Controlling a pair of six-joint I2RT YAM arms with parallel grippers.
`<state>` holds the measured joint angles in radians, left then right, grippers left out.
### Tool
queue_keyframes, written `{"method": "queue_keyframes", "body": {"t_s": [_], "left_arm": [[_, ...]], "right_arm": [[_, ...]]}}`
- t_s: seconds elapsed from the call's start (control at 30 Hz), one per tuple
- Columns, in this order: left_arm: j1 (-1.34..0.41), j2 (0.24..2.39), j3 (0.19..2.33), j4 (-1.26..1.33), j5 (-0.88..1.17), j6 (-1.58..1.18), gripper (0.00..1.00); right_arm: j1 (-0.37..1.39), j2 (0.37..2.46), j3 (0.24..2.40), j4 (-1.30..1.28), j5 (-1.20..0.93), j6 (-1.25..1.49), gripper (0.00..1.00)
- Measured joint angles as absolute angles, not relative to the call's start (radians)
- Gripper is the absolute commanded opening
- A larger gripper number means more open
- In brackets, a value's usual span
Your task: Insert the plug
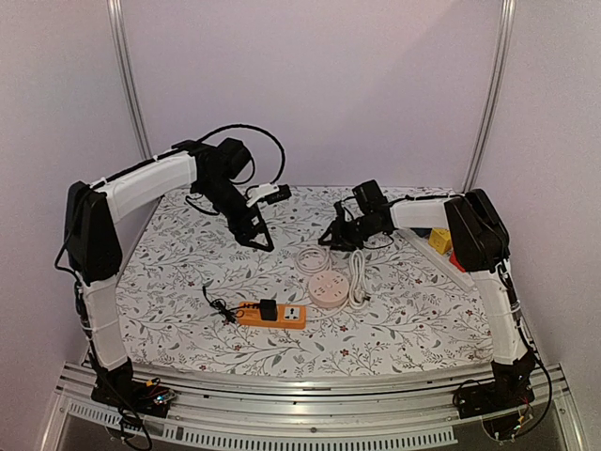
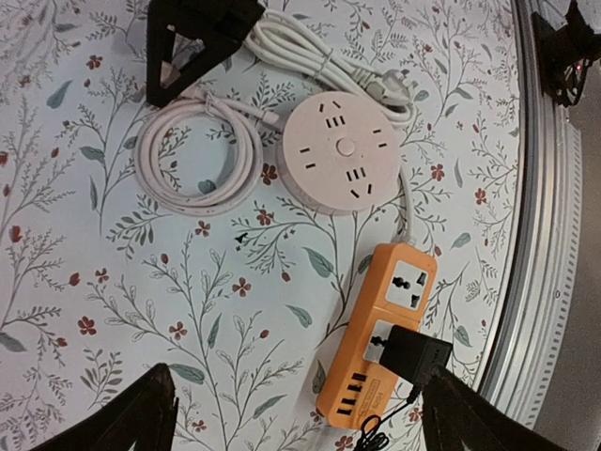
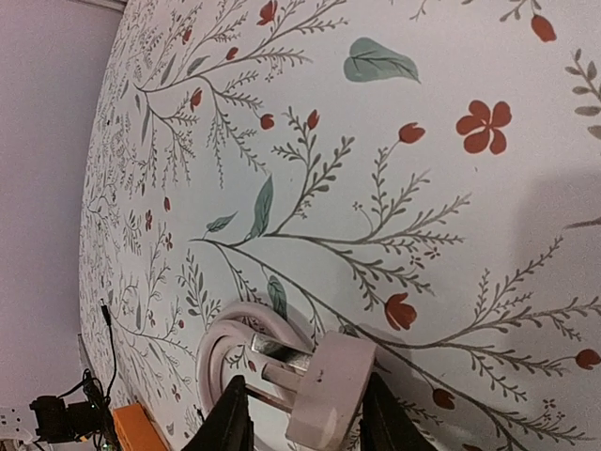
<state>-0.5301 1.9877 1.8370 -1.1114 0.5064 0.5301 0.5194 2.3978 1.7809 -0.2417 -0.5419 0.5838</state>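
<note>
Left arm up over the middle of the tabletop (image 1: 188, 282), left gripper (image 1: 260, 240) spread wide with nothing in it, its camera aimed down at a slant. Toward the near edge, left of centre, we saw the orange power strip (image 1: 282, 314) lying flat with its long axis along that edge and a black adapter (image 1: 269, 309) already in one socket. Just right of it sat the round white socket hub (image 1: 329, 289), face up, with a loose coil of white cable (image 2: 197, 155) beside it. Right gripper (image 1: 336, 240) was low over the cables, just behind the hub on the far side. Its jaws looked clamped on the white plug (image 3: 329, 395), so the plug was in that gripper, off-centre right. Key relation: the hub lay from the plug toward the near edge, close by, and the orange strip farther on, near-left. The right arm was clearly the nearer one. The prongs ran roughly level with the tabletop while every socket faced up, so we judged a wrist turn was needed before any push down. We couldn't tell which socket was meant. Only the right wrist view showed the plug and its prongs. In the top view the gripper hid them. The left wrist view showed the socket faces, a free one on the orange strip and several on the hub, plus a second plug (image 2: 392, 85) on the hub's thick cord.
</note>
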Motion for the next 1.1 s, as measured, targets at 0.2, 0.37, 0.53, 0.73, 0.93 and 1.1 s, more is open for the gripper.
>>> {"method": "queue_keyframes", "body": {"t_s": [0.2, 0.37, 0.53, 0.73, 0.93, 1.1], "left_arm": [[-0.530, 1.984, 1.837, -1.112, 0.496, 0.531, 0.90], [-0.530, 1.970, 1.837, -1.112, 0.480, 0.530, 0.90], [-0.530, 1.967, 1.849, -1.118, 0.466, 0.525, 0.90], [-0.530, 1.946, 1.866, -1.129, 0.459, 0.519, 0.91], [-0.548, 1.893, 1.866, -1.140, 0.465, 0.537, 0.96], [-0.647, 1.883, 1.909, -1.168, 0.443, 0.609, 0.99]], "right_arm": [[0.520, 2.379, 1.744, -0.216, -0.562, 0.543, 0.12], [0.525, 2.260, 1.640, -0.220, -0.560, 0.492, 0.11], [0.538, 2.034, 1.502, -0.202, -0.528, 0.451, 0.09], [0.549, 1.818, 1.393, -0.157, -0.470, 0.423, 0.07], [0.554, 1.747, 1.379, -0.143, -0.443, 0.402, 0.06], [0.572, 1.680, 1.340, -0.136, -0.450, 0.381, 0.05]]}}
